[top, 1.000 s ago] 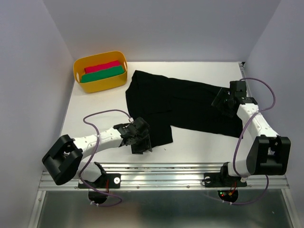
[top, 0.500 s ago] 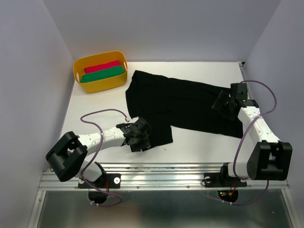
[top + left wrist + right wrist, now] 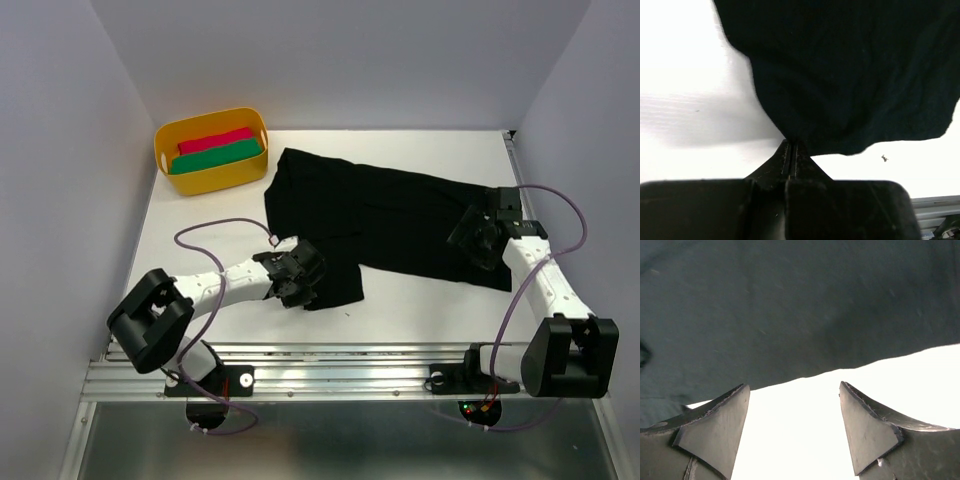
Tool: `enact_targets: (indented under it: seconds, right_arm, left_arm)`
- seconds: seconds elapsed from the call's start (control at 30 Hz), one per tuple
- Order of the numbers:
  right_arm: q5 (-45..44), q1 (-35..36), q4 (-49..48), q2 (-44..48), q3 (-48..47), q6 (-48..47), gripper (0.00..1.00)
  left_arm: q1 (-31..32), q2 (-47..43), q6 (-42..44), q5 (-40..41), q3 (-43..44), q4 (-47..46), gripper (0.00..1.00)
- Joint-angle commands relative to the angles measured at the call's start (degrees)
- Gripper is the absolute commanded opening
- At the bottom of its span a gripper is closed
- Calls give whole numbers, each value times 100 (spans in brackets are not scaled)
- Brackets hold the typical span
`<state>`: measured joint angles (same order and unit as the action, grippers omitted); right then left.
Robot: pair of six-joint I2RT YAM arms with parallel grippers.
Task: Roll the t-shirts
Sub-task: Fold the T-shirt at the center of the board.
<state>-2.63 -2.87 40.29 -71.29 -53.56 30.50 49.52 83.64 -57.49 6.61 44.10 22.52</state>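
Observation:
A black t-shirt (image 3: 380,215) lies spread flat across the middle of the white table, with a flap hanging toward the near edge. My left gripper (image 3: 305,283) sits at that near-left flap, and in the left wrist view its jaws (image 3: 791,142) are pressed together with the t-shirt's (image 3: 850,75) edge bunched into their tips. My right gripper (image 3: 478,240) hovers over the shirt's right end. In the right wrist view it (image 3: 792,390) stands open, bare table between its fingers and the t-shirt's hem (image 3: 790,305) just beyond the tips.
A yellow tub (image 3: 160,140) stands at the far left corner, holding a red and a green folded cloth. A metal rail (image 3: 340,365) runs along the near edge between the arm bases. Walls close in on the left, right and back.
My left gripper has slid slightly onto the shirt's near-left flap and closed on its edge. My right gripper has drifted a little nearer along the shirt's right end, still open.

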Motion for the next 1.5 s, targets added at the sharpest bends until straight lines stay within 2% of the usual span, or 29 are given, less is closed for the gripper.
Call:
enact_targets:
  seconds: [0.0, 0.13, 0.3, 0.5, 0.67, 0.9, 1.2, 1.3, 1.37, 1.4, 1.47]
  right_arm:
    - [-395, 41, 391, 430, 345, 403, 77]
    - [-615, 41, 339, 660, 513, 711, 80]
    - [-431, -11, 269, 467, 706, 1221, 83]
    - [-492, -328, -153, 449, 1497, 1968, 82]
    - [-1098, -451, -425, 642, 1822, 2320, 77]
    - [-809, -1215, -1172, 63, 1989, 1820, 69]
    - [-897, -1936, -1831, -438, 1840, 1433, 53]
    - [-888, -1936, -2104, -649, 1841, 1388, 45]
    - [-774, -1936, -2236, -737, 1840, 1406, 34]
    - [-730, -1936, -2297, -781, 1840, 1415, 22]
    - [-642, -1936, -2307, -755, 1849, 1423, 12]
  left_arm:
    - [23, -576, 186, 639, 423, 568, 0]
    - [23, -1006, 396, 929, 591, 762, 0]
    - [23, -1279, 686, 982, 626, 727, 0]
    - [23, -1367, 836, 1035, 583, 727, 0]
    - [14, -1429, 959, 1088, 582, 727, 0]
    - [-56, -1332, 1188, 1132, 697, 701, 0]
    - [-170, -1297, 1355, 1132, 811, 692, 0]
    - [-179, -1288, 1399, 1123, 864, 674, 0]
    - [-188, -1271, 1416, 1123, 899, 674, 0]
    - [-188, -1262, 1416, 1123, 942, 674, 0]
    - [-197, -1253, 1434, 1158, 995, 718, 0]
